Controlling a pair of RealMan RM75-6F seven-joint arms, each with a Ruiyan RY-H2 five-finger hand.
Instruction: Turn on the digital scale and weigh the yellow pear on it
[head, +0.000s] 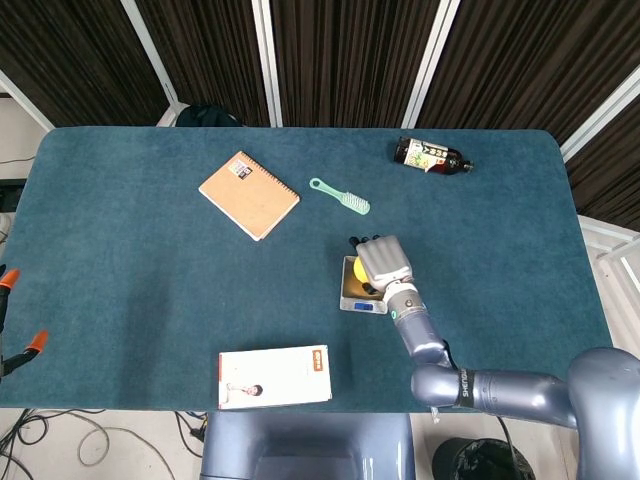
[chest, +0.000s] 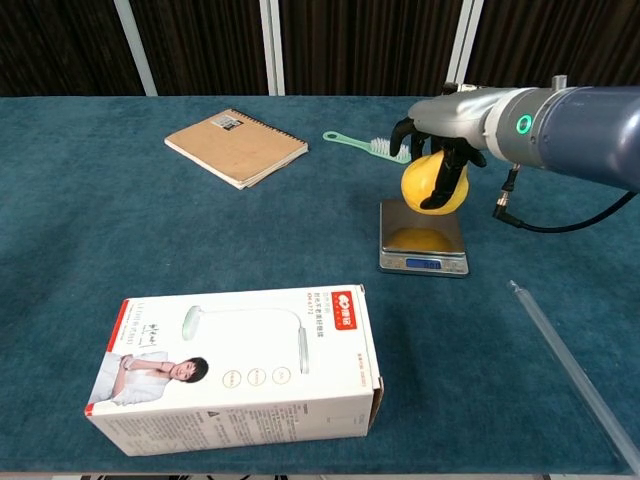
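Observation:
My right hand (chest: 445, 125) grips the yellow pear (chest: 432, 186) from above and holds it in the air just over the steel platform of the digital scale (chest: 423, 235). The pear's yellow reflection shows on the platform. The scale's blue display (chest: 425, 264) is lit. In the head view the right hand (head: 383, 262) covers most of the pear (head: 360, 275) above the scale (head: 352, 295). My left hand shows only at the left edge of the head view.
A green brush (chest: 370, 146) lies just behind the scale and a brown notebook (chest: 236, 147) further left. A dark bottle (head: 430, 155) lies at the far right. A white lamp box (chest: 235, 368) sits near the front edge, a clear rod (chest: 570, 371) at front right.

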